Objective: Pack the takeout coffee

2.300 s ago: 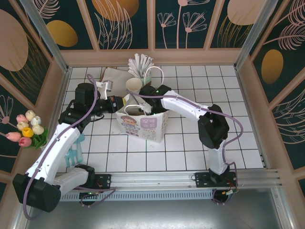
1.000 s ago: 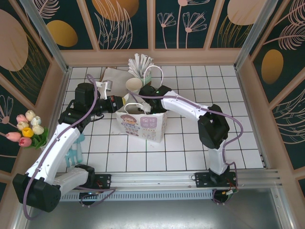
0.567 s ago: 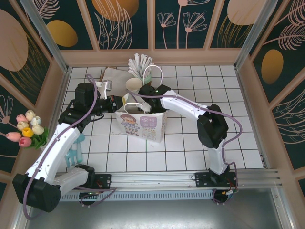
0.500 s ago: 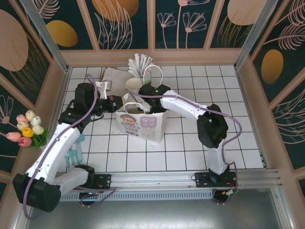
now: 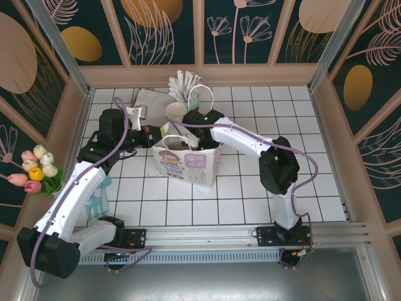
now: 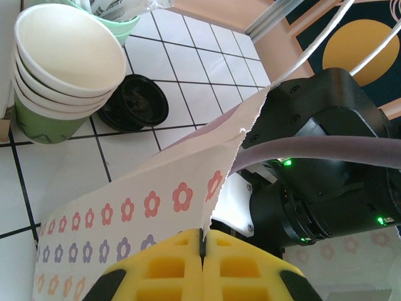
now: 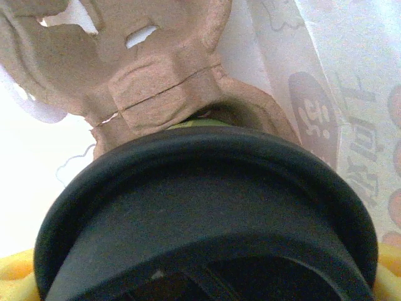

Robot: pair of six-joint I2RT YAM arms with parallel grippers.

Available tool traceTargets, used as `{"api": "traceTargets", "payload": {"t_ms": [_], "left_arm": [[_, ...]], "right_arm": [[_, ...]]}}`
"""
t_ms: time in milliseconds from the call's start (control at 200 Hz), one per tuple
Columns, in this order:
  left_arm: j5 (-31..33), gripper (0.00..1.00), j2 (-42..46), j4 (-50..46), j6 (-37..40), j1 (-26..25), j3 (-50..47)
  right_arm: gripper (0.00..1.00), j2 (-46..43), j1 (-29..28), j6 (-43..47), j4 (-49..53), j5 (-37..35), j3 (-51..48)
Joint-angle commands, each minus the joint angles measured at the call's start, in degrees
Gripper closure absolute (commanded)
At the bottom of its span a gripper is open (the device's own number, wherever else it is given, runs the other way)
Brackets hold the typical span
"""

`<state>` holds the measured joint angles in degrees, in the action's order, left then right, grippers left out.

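Note:
The takeout coffee (image 7: 207,213) shows its dark round lid close up, with a sliver of green cup above the rim. It sits in a hole of the brown pulp carrier (image 7: 144,81) inside the white paper bag (image 5: 188,164). My right gripper (image 5: 193,142) reaches down into the bag's mouth, and its yellow fingers (image 7: 15,276) flank the lid on both sides, shut on the cup. My left gripper (image 6: 202,241) is shut on the bag's torn top edge (image 6: 213,194) and holds the flower-printed side (image 6: 156,188) up.
A stack of cream-lined green cups (image 6: 62,69), a loose black lid (image 6: 133,102) and the mint straw holder (image 6: 119,15) stand behind the bag. The right arm's black wrist (image 6: 319,182) crosses the bag mouth. Tulips (image 5: 34,169) lie at the left wall.
The right arm's elbow has shifted slightly left. The bag and both grips look unchanged.

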<state>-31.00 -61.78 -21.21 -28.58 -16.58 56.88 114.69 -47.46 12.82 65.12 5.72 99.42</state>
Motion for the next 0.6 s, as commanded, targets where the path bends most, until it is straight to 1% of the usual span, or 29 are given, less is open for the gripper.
{"api": "traceTargets", "payload": {"t_ms": [0, 130, 215, 320, 350, 595], "left_arm": [[-0.3, 1.00, 0.1, 1.3, 1.5, -0.1, 0.6], [-0.3, 1.00, -0.1, 1.3, 1.7, -0.1, 0.8], [-0.2, 1.00, -0.3, 1.4, 1.7, -0.1, 0.9], [-0.1, 1.00, -0.4, 1.3, 1.6, -0.1, 0.9], [0.0, 1.00, -0.4, 1.3, 1.6, -0.2, 0.9], [1.8, 1.00, -1.6, -0.9, 0.6, -0.2, 2.5]], "right_arm": [[0.30, 0.3, 0.2, 0.3, 2.9, 1.3, 3.0], [0.25, 0.1, 0.1, 0.9, 3.9, 1.8, 5.4], [0.12, 0.1, 0.1, 1.0, 4.6, 1.7, 7.0], [0.09, 0.0, -0.1, 1.1, 5.3, 1.1, 9.0], [0.02, -0.1, -0.1, 1.1, 5.6, 1.2, 9.6], [0.01, -1.3, -0.4, 1.9, 6.1, 1.2, 12.6]]}}
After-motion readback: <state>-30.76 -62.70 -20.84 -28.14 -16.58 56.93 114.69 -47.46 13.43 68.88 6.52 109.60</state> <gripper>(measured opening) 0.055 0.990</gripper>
